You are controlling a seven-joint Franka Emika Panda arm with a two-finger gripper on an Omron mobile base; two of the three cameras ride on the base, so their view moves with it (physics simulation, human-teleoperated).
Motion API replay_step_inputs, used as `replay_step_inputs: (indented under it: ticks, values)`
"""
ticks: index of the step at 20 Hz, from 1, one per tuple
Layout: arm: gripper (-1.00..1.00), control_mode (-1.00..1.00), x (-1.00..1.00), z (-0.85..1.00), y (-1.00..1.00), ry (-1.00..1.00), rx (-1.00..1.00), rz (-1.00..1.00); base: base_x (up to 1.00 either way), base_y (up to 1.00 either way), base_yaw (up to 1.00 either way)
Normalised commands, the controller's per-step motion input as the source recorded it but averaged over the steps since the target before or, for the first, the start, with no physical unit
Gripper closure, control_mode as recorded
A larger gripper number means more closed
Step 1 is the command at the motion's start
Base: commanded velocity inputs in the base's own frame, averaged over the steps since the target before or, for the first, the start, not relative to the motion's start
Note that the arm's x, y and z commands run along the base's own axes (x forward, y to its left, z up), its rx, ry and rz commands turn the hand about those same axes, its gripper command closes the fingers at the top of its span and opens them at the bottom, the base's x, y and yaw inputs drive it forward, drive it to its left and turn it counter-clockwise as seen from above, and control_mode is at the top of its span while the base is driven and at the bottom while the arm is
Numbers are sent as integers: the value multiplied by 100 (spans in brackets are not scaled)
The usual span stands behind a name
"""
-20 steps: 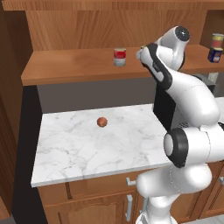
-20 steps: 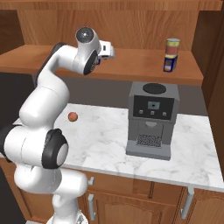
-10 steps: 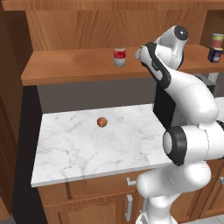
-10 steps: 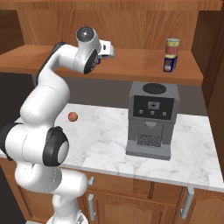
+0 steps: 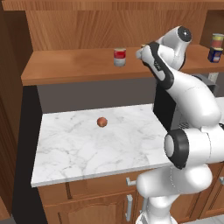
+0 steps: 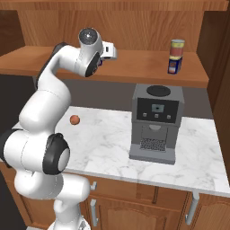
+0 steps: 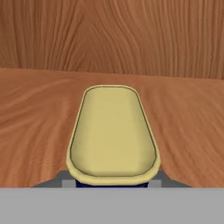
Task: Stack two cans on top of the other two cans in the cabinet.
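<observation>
While over shelf (image 5: 70,65), gripper (image 7: 113,183) on blue can (image 7: 113,131).

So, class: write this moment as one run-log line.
end effector: shut on blue can | place: cabinet shelf | stack at right: one can on another | red-and-white can: alone

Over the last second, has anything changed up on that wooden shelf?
The tool has closed on the dark blue can with the yellow top. The arm barely moved. The red-and-white can, the stacked pair and the small orange-brown ball stayed put.
</observation>
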Motion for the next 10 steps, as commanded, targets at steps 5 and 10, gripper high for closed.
replay_step_inputs:
  ticks: [5,10]
  values:
    - [100,-100,-26,11,0,-3,0,1,0,0,0]
    - [100,-100,-34,15,0,0,1,0,0,0,0]
